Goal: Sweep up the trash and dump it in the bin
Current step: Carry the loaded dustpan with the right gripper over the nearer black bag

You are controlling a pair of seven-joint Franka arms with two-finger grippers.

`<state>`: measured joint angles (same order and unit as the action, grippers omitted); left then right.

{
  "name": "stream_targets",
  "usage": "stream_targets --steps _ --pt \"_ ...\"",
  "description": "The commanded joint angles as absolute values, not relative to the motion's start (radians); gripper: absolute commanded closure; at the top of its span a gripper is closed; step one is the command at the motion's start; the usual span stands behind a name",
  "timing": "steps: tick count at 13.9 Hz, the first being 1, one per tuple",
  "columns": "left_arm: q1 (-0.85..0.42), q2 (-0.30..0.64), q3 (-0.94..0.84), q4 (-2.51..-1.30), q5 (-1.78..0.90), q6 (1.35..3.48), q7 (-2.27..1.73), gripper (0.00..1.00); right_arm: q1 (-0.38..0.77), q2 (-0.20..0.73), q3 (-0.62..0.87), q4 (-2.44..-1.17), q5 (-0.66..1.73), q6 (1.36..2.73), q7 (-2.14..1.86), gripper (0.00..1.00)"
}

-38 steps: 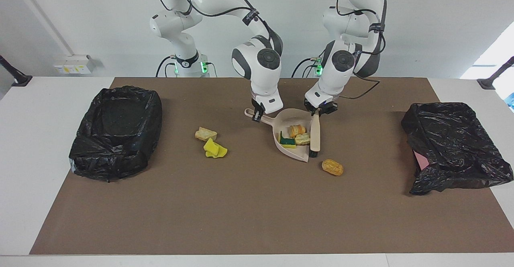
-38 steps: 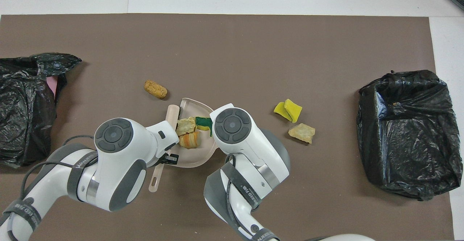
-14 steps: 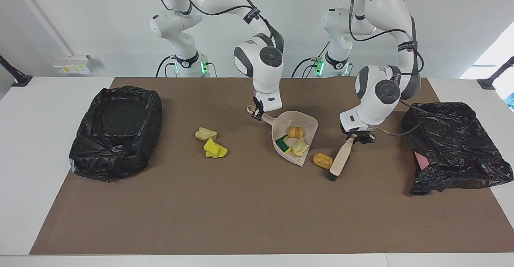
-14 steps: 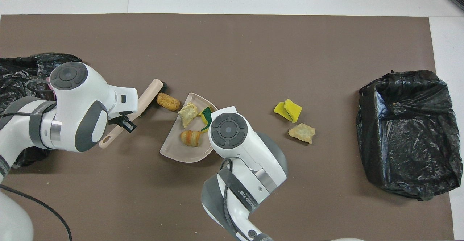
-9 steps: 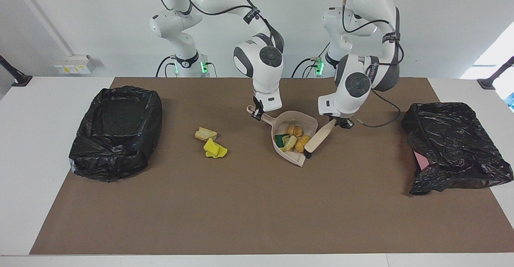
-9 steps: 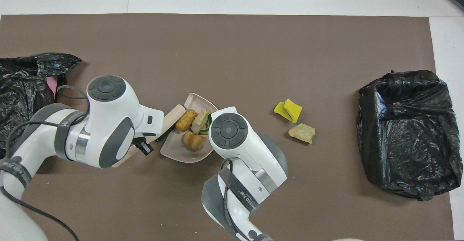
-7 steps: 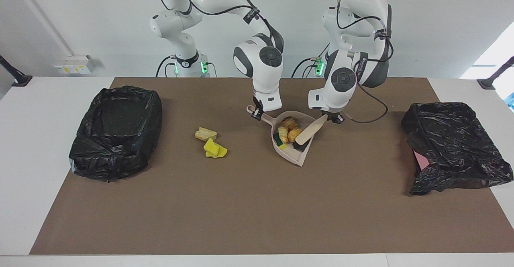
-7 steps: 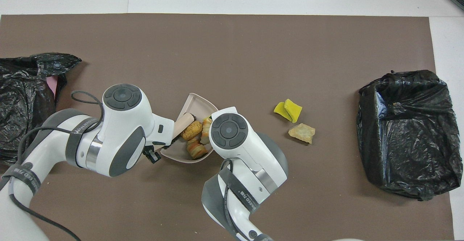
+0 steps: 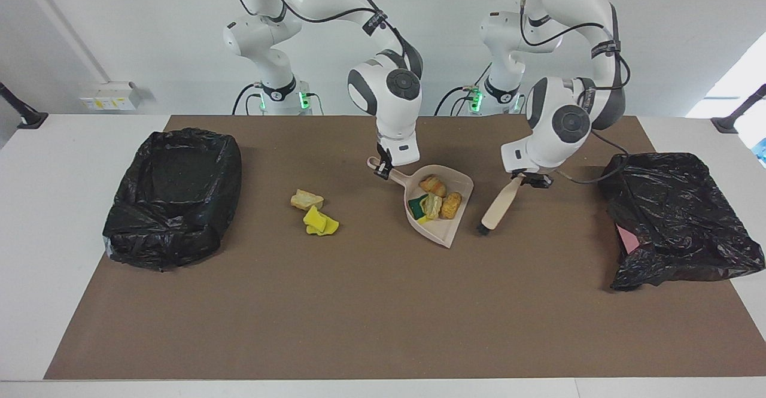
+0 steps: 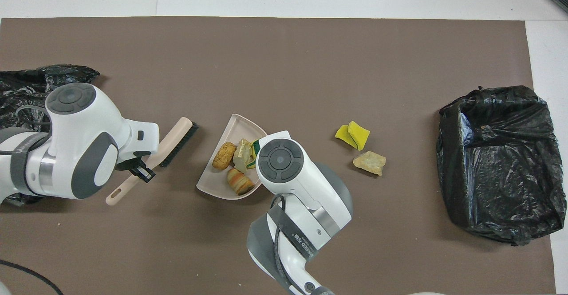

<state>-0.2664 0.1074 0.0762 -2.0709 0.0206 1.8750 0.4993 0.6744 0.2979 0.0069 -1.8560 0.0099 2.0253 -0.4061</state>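
— How many bits of trash [image 9: 434, 201]?

— Seven, I think: four in the one dustpan [image 9: 458, 223], and a tan lump [image 9: 306, 199] with two yellow sponge pieces [image 9: 320, 221] on the mat at its nine o'clock in the facing view.

— Brushes?

— One brush [image 9: 498, 206].

— Bins?

— Two black-bagged bins [image 9: 173, 197], one at each end. Two arms.

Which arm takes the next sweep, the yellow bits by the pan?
Left. Its claw holds the brush; the right claw holds the pan, beside the loose bits.
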Motion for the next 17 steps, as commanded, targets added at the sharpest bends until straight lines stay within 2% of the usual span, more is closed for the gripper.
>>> stream_targets --steps 1,4,9,12,17 --pt "-0.262 0.087 0.069 -2.072 0.020 1.862 0.353 1.00 0.661 0.278 0.011 -1.888 -0.009 2.042 -0.422 1.00" --pt "-0.307 0.077 0.063 -2.088 0.020 1.870 0.096 1.00 0.652 0.261 0.005 -1.884 -0.037 2.037 -0.416 1.00" --pt "-0.380 -0.001 0.057 -2.227 0.011 1.974 -0.227 1.00 0.531 0.126 0.005 -1.885 -0.038 1.985 -0.466 1.00" --pt "-0.469 -0.075 0.055 -2.353 -0.034 2.078 -0.336 1.00 0.430 0.048 0.003 -1.881 -0.038 1.930 -0.497 1.00" --pt "-0.697 -0.106 0.057 -2.379 -0.124 2.153 -0.620 1.00 0.182 -0.070 0.002 -1.873 -0.041 1.797 -0.729 1.00"
